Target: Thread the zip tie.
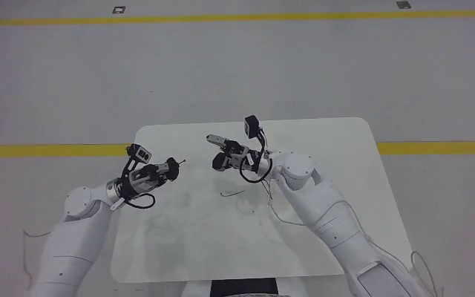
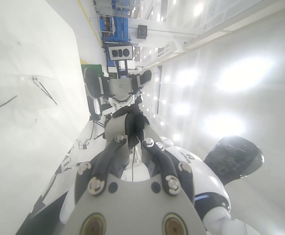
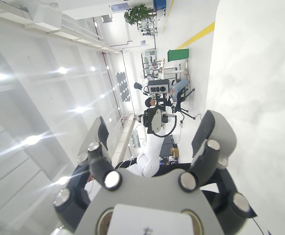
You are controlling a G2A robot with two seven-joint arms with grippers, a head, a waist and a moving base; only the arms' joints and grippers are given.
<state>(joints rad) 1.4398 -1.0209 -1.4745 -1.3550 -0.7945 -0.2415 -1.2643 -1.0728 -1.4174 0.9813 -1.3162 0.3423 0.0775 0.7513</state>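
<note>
This is a robotics lab set in a large open hall. In the top view a white bench (image 1: 326, 141) stands at the centre of the frame on a pale grey floor (image 1: 223, 74). One yellow floor line (image 1: 223, 18) runs along the upper edge and a second line (image 1: 52, 150) crosses mid-frame. The right wrist view shows a high white ceiling with rows of lamps (image 3: 62, 70), a dark dotted panel (image 3: 122, 86), a green bin (image 3: 178, 55), a potted plant (image 3: 135, 12) and a wheeled office chair (image 3: 186, 98). The left wrist view shows blue racks (image 2: 115, 24).
</note>
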